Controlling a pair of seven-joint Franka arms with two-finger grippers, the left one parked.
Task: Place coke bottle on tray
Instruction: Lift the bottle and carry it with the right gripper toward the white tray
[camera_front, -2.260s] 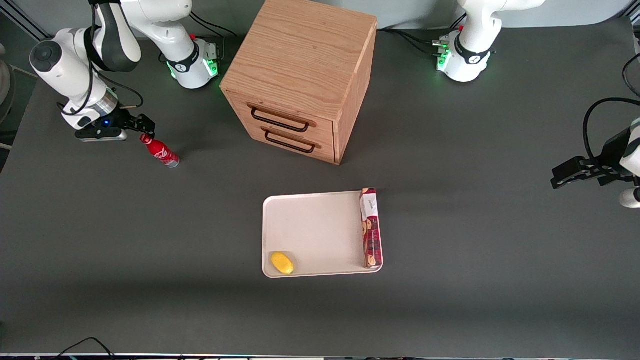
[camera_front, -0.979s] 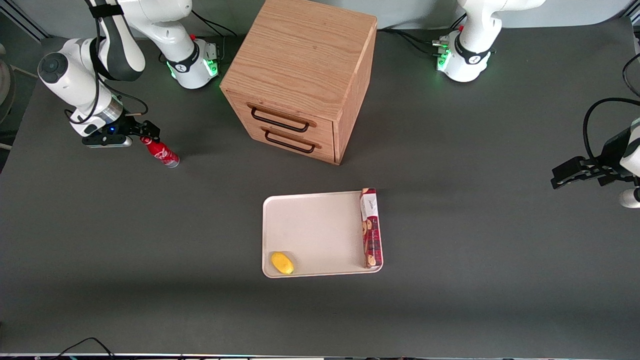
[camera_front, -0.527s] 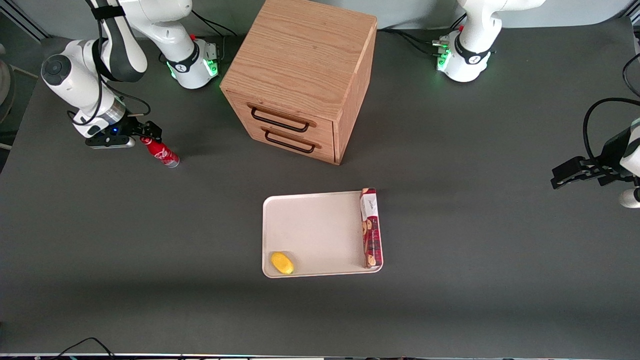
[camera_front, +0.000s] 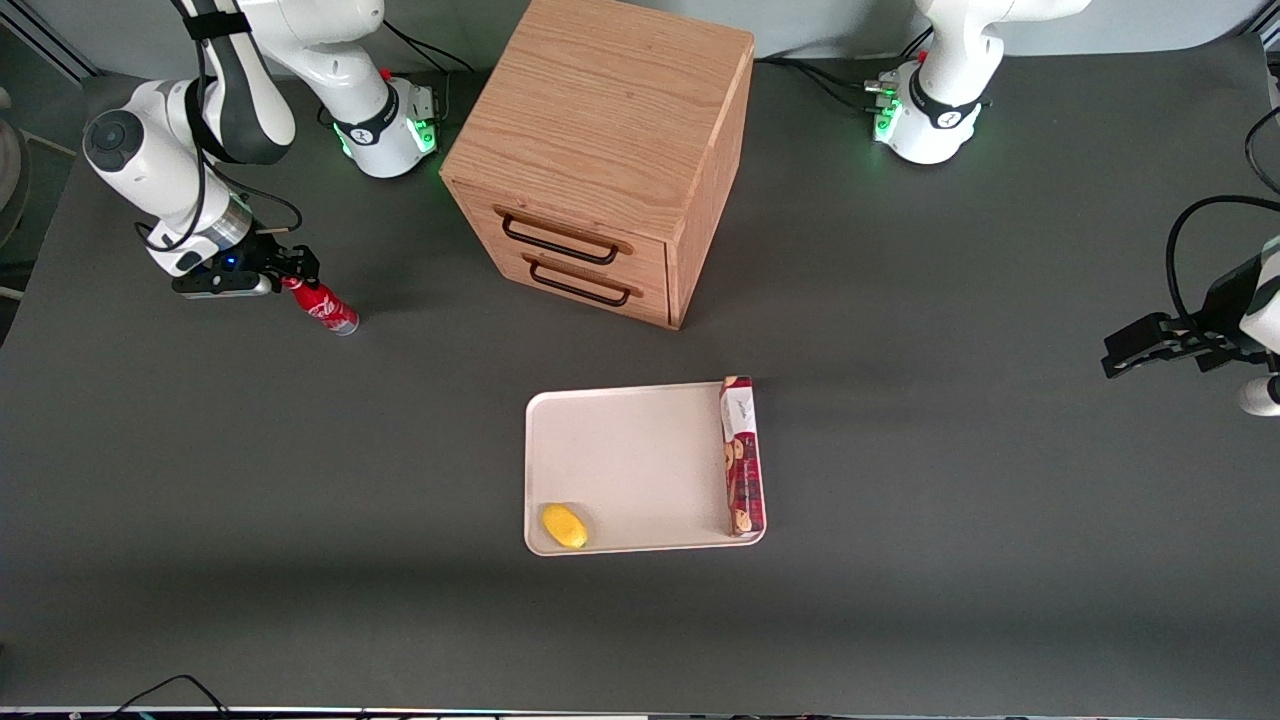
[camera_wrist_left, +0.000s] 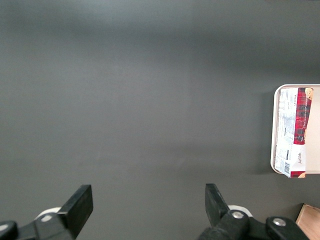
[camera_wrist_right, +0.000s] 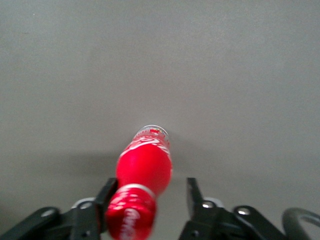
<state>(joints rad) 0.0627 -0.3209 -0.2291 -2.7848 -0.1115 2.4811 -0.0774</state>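
I read the gripper (camera_front: 296, 266) at the working arm's end of the table, set over the top of the coke bottle (camera_front: 326, 308). From the right wrist camera the fingers (camera_wrist_right: 194, 196) stand spread, one on each side of the bottle's neck and cap. One finger sits right against the cap; the other shows a clear gap. I would not call this a closed grasp.

The coke bottle (camera_wrist_right: 142, 177) stands upright on the table (camera_front: 300, 480), its silvery base down on the dark surface.

The tray (camera_front: 620, 450) lies well apart from the bottle, at about 4 o'clock from it in the front camera and nearer that camera. It holds two items: a yellow lemon (camera_front: 564, 526) in the corner nearest the camera on the working arm's side, and a long red biscuit box (camera_front: 742, 456) laid along the edge toward the parked arm. The middle of the tray is bare.

The wooden drawer cabinet (camera_front: 600, 160) stands at 12 o'clock from the tray, both drawers shut.
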